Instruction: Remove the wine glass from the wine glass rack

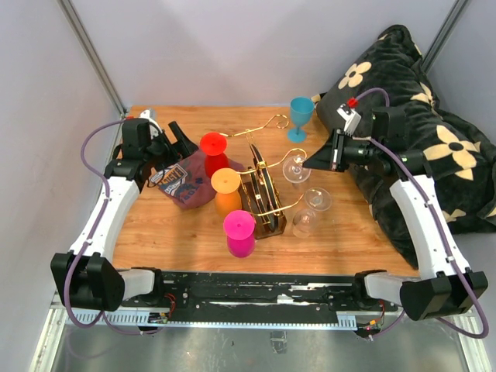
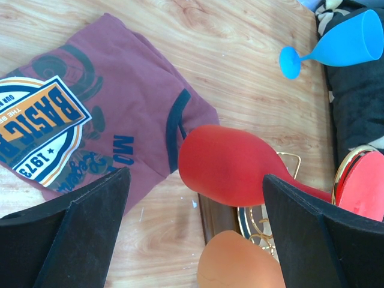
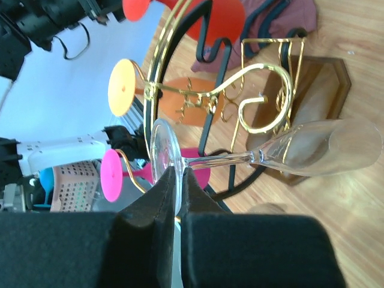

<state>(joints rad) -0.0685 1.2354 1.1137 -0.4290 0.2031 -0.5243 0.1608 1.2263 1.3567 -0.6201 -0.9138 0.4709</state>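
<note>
- One wine glass rack point(image 1: 267, 188), near the middle of the counter.
- Two clear wine glasses: far clear glass point(image 1: 295, 167) and near clear glass point(image 1: 304, 222), both on the rack's right side.
- Four coloured goblets: red goblet point(image 1: 214, 147), orange goblet point(image 1: 226, 186), pink goblet point(image 1: 239, 229), and blue goblet point(image 1: 301, 115) by the far edge.
- One maroon T-shirt point(image 1: 188, 188), toward the left edge.
- One black flowered cushion point(image 1: 422, 101), at the far right corner.

Wooden table point(image 1: 170, 240) carries the wine glass rack point(image 1: 270, 221), a maroon shirt point(image 1: 194, 194), a blue goblet point(image 1: 301, 115)
</note>
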